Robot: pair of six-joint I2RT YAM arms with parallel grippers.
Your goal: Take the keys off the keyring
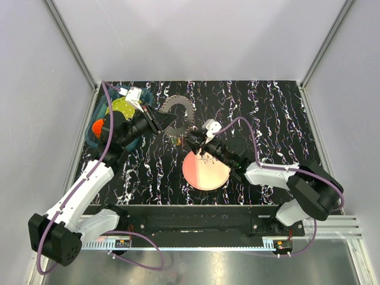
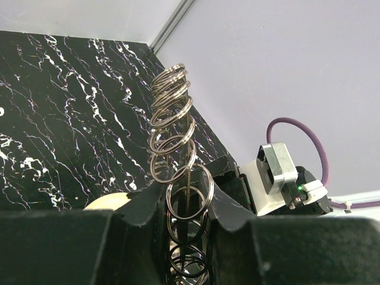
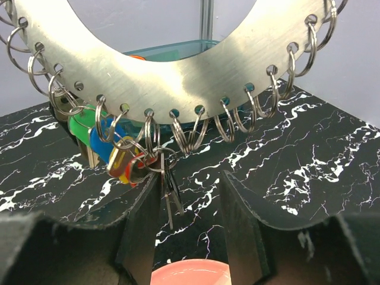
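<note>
**A:** Where is your keyring (image 3: 178,77)?

**B:** It's pinched edge-on in your left claw (image 2: 187,199), raised above the bench (image 1: 279,119). Its keys (image 3: 113,151) dangle just ahead of your right claw (image 3: 190,190), which is parted and grips nothing. The pink plate (image 3: 190,276) lies below it.

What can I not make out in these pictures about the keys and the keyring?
Number of keys: right wrist view, they overlap in one bunch; top view, too small.
Top of the keyring: right wrist view, cut off by the upper edge.
Keys in left wrist view: none shows; the left gripper covers the keyring's lower part.
</note>
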